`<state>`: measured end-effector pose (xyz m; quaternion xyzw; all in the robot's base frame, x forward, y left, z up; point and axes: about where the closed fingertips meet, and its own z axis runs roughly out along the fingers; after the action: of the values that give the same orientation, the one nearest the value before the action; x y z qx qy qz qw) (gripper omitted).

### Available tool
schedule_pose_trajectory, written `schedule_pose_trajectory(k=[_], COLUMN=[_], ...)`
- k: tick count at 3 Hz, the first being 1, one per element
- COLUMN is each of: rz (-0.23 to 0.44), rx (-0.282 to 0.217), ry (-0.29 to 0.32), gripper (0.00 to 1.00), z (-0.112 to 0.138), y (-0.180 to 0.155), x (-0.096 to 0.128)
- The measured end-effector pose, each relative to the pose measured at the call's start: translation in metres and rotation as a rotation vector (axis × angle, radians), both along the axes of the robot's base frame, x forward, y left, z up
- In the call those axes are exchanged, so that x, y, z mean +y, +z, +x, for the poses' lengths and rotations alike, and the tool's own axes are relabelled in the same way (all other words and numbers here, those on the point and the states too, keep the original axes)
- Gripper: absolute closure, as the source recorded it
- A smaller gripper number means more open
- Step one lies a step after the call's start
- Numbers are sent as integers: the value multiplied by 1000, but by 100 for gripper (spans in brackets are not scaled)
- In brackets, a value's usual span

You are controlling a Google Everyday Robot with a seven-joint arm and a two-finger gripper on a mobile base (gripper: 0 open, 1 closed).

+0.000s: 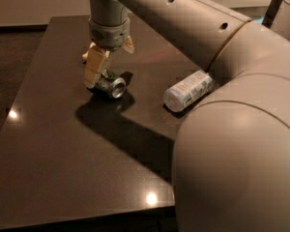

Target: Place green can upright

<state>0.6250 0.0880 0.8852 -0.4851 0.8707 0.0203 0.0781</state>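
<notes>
- The green can (112, 84) lies on its side on the tabletop (48, 144).
- The hand (99, 72) sits at its 10 o'clock; spread or pinching, I cannot tell.
- A clear bottle (188, 91) lies at its 3 o'clock.

This looks like an indoor workroom of the lab or office sort, though which of the two cannot be told. The clearest sign is the large beige robot arm (193, 23) reaching over a dark, glossy table (63, 168). Its gripper (97, 79) hangs low over the far left part of the top, right at a green can (112, 85) lying on its side. A plastic bottle (188, 90) also lies on its side, nearer the arm (both are ordinary drink containers). Bright spots of overhead light (149, 198) shine back from the polished top. Behind the table runs a plain pale wall (38, 4), and to the left lies a dark floor (9, 57).
</notes>
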Motion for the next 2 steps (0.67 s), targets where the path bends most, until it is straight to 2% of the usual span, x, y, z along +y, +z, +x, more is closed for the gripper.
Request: schedule_pose_trajectory(k=[2], rz=[-11], rx=[55], ry=[-58], gripper=[0], z=[11], y=[-17], x=[27])
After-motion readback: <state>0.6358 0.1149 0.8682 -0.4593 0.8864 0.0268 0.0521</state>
